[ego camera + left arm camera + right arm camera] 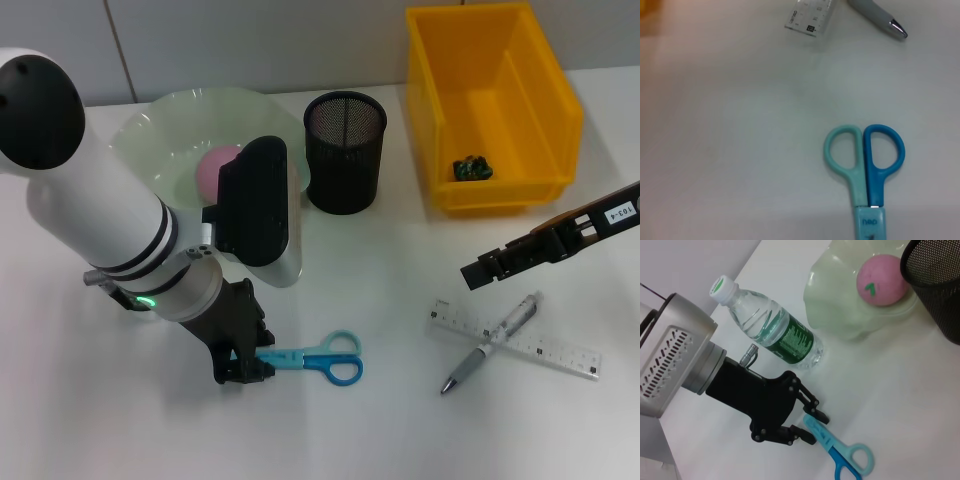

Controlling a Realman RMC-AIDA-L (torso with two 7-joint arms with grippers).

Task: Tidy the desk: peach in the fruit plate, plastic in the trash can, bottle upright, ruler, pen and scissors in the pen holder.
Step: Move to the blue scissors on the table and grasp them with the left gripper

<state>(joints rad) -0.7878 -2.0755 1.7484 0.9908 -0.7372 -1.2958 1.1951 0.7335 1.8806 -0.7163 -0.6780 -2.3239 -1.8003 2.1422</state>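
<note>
The blue scissors [322, 358] [865, 165] lie flat on the table near its front. My left gripper [263, 358] [816, 429] is down at table level and open, with one finger on each side of the covered blade end. The pink peach [215, 165] [881, 280] sits in the pale green fruit plate [150, 125] [840, 315]. The bottle [777, 330] stands upright beside the plate, just behind my left wrist. The pen [495, 340] lies across the clear ruler [545, 345] at the right. My right gripper [480, 272] hovers just above them. A piece of dark plastic [470, 168] lies in the yellow trash can [560, 110].
The black mesh pen holder [345, 150] [940, 295] stands between the plate and the yellow trash can. My left arm covers much of the table's left side. The ends of the ruler [810, 17] and the pen [880, 15] show in the left wrist view.
</note>
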